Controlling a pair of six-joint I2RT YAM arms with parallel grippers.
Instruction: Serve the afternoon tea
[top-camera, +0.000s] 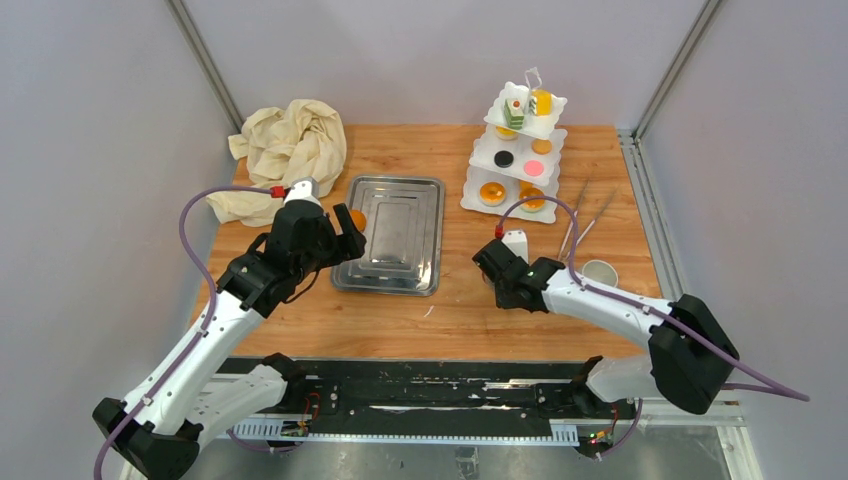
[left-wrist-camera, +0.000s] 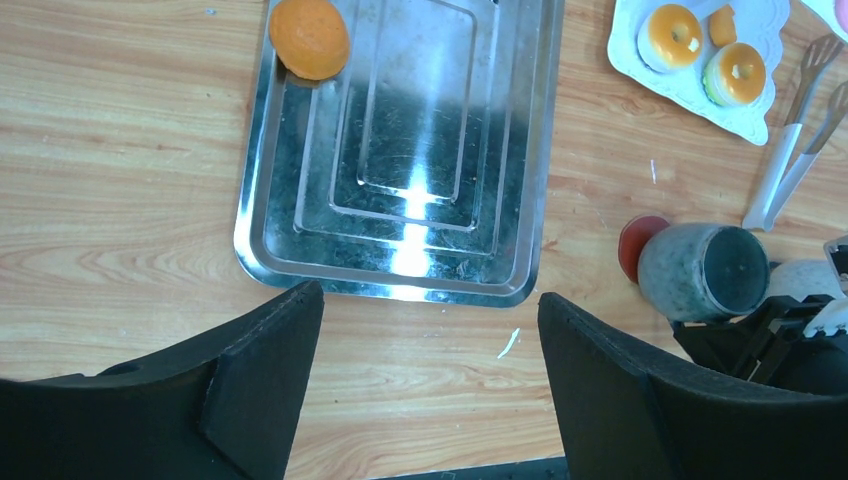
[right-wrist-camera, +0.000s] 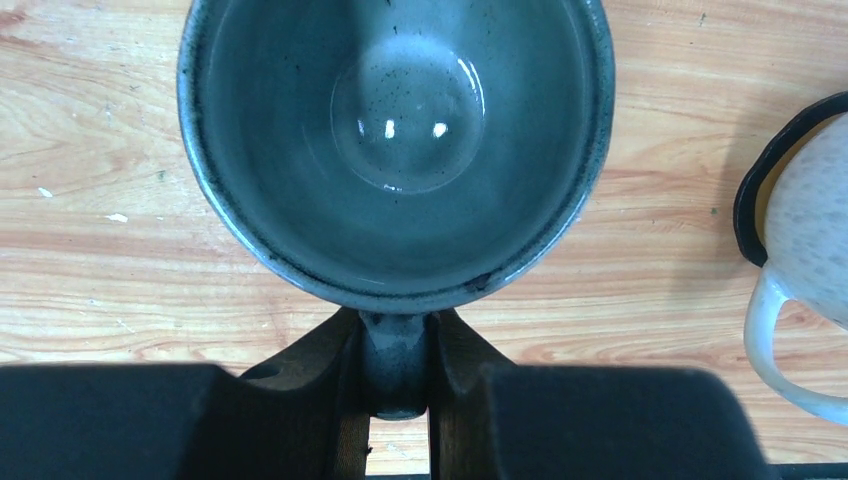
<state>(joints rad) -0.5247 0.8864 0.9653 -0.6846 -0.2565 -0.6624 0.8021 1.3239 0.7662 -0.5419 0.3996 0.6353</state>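
My right gripper is shut on the handle of the grey mug; the mug's empty inside faces the wrist camera. From the left wrist view the grey mug is right of the tray. The off-white mug stands to the right. The white three-tier stand at the back right holds orange, pink, black and green-layered cakes. One orange cake lies in the steel tray by its left edge. My left gripper is open and empty above the table by the tray's left edge.
The steel tray lies mid-table. A cream cloth is bunched at the back left. Tongs lie between the stand and the off-white mug. A red round thing lies by the grey mug.
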